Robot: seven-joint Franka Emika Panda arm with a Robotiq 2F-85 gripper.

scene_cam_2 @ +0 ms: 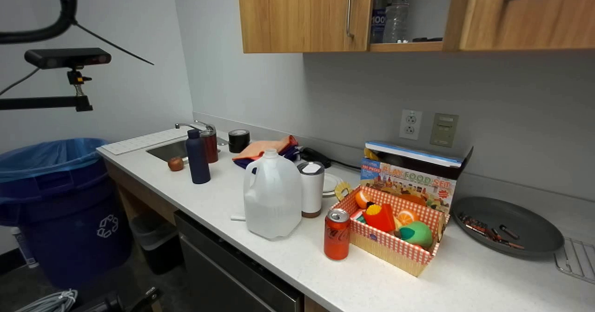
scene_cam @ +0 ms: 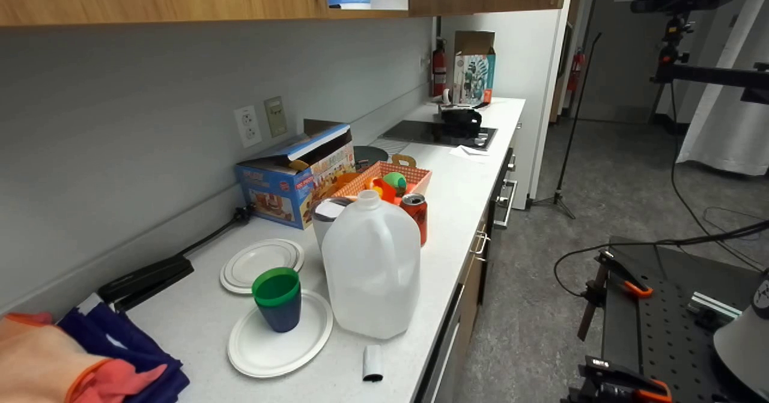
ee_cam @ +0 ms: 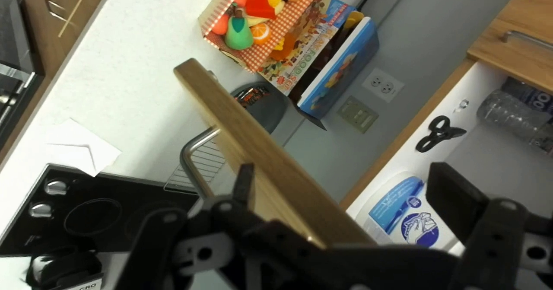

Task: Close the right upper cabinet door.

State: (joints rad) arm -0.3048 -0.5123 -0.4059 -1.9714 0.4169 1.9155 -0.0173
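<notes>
Upper cabinet (ee_cam: 406, 134) stands open at the right of the wrist view; its right door (ee_cam: 259, 147) is out from it, long free edge slanting from upper left to lower right. Pincer (ee_cam: 345, 173) spread wide, nothing clamped, the door edge running between its two sides as seen; touching or just apart, cannot tell. Handle (ee_cam: 186, 159) sits on the outer face, left of that edge, so closing likely calls for a push from that side, rightward toward the opening.
</notes>
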